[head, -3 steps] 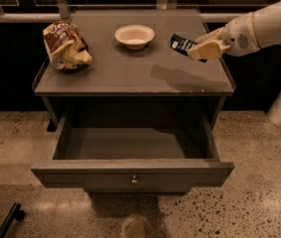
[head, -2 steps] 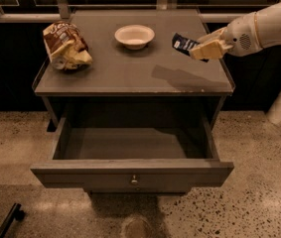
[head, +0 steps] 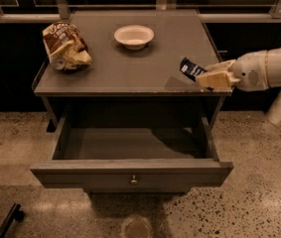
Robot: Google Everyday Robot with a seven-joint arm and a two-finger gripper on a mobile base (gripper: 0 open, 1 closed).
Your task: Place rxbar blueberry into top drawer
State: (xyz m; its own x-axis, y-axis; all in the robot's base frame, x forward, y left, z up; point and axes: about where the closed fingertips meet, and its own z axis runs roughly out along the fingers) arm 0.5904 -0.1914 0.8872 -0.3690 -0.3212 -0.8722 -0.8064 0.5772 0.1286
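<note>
The rxbar blueberry (head: 190, 69), a small dark navy wrapper with pale lettering, is held in my gripper (head: 205, 75) above the table's right front corner. The gripper's pale fingers (head: 215, 78) are shut on the bar's right end, and the white arm reaches in from the right edge. The top drawer (head: 130, 175) stands pulled open below the tabletop, its grey interior bare, with a small round metal knob (head: 134, 180) on its front panel. The bar hangs above and a little behind the drawer's right side.
A brown-and-yellow chip bag (head: 65, 46) lies at the tabletop's left. A white bowl (head: 134, 35) sits at the back middle. A rail runs behind the grey table (head: 110, 73). Speckled floor surrounds it, with a dark object (head: 8, 219) at the lower left.
My gripper has moved the rxbar toward the front and lower, from over the tabletop's right back part to its right front corner. The drawer, bowl and chip bag have not moved.
</note>
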